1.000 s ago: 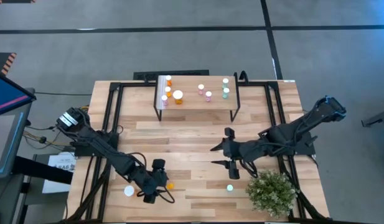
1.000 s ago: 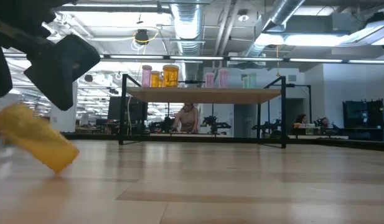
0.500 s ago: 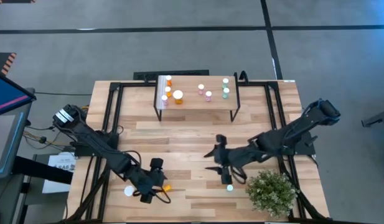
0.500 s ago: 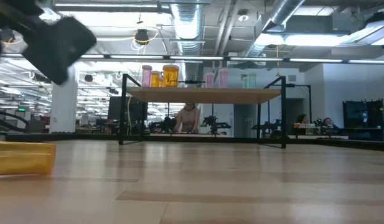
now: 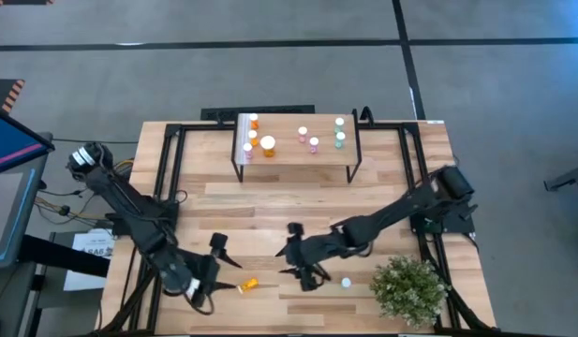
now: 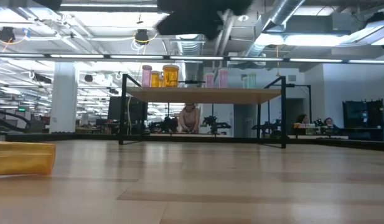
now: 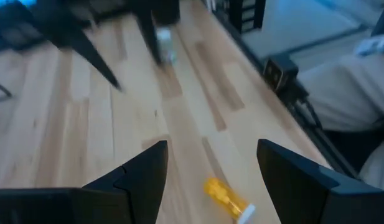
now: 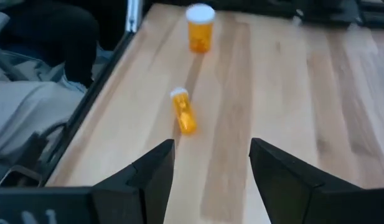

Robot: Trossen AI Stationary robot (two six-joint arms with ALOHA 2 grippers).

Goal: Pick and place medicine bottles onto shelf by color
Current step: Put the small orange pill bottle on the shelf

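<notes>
**Two bottles and a teal one left on the table; shelf partly stocked**

The right gripper (image 5: 301, 264) hangs well above the middle of the front half of the table, its fingers spread wide and holding nothing. Its wrist view looks between those fingers at a small orange bottle (image 8: 184, 112) lying on its side, and beyond it a larger orange bottle (image 8: 200, 28) standing upright with its white cap on. The left gripper (image 5: 216, 265) sits near the front left of the table, also spread wide and empty; the same fallen orange bottle (image 5: 248, 282) lies on the wood between the two grippers, just off the left one and touched by neither. In the low view it shows as a yellow-orange cylinder lying flat at the picture's left edge.

Further out, a small teal bottle (image 5: 346, 282) stands beside the potted plant (image 5: 408, 289) at the front right.

At the back, the shelf (image 5: 326, 155) already carries bottles sorted in groups: orange ones (image 5: 267, 145) toward the white ribbed end, pink ones (image 5: 313, 144) in the middle, teal ones (image 5: 339, 139) at the far end. A pale one among the orange may be pink; it is hard to be sure from above.

By my reckoning the job is well over halfway: at least the fallen orange bottle, the upright orange one and the teal one remain to be lifted and placed.
</notes>
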